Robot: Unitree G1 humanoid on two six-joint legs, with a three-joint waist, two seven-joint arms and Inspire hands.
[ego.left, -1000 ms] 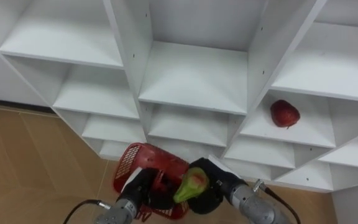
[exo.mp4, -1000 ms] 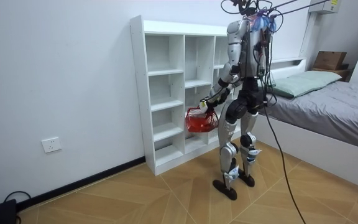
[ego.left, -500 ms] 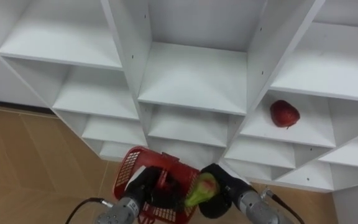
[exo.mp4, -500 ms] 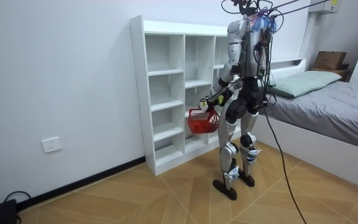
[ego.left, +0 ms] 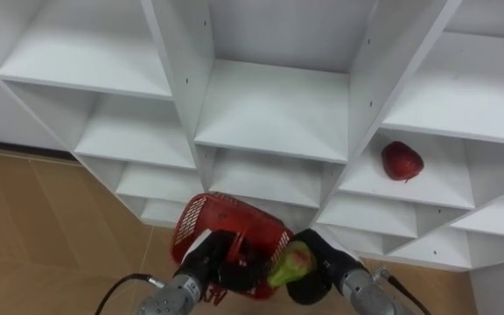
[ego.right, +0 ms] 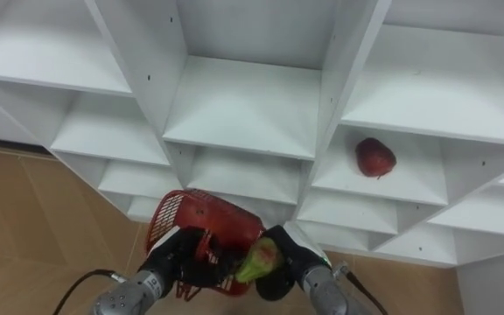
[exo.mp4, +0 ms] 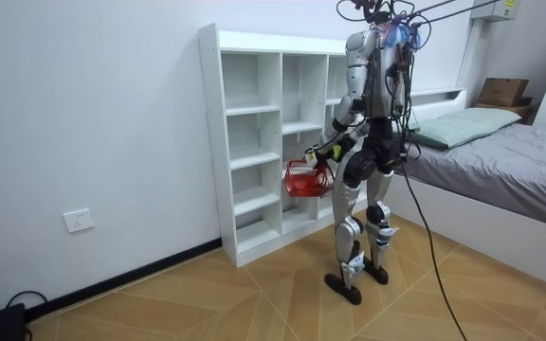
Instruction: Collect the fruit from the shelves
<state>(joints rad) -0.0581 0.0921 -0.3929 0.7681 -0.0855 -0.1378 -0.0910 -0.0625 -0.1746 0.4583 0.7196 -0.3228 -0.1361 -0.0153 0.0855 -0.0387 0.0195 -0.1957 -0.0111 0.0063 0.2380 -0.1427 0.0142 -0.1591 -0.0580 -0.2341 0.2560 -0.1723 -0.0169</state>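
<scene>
Standing on the wooden floor (exo.mp4: pixel 254 294) close before the white shelf unit (ego.left: pixel 269 109), with a bed (exo.mp4: pixel 510 156) behind it, the robot keeps both hands low in front of its body. Its left hand (ego.left: pixel 206 264) has its dark fingers curled on the near side of a red basket (ego.left: pixel 234 223), which tilts with its open mouth toward the shelves; whether they grip the rim or a handle is hard to tell. Its right hand (ego.left: pixel 320 273) is wrapped round a green fruit (ego.left: pixel 291 265) with a reddish blush, perhaps a pear, held just beside the basket's near right edge. A red fruit (ego.left: pixel 402 160) lies alone on a shelf in the right column, well apart from both hands.
</scene>
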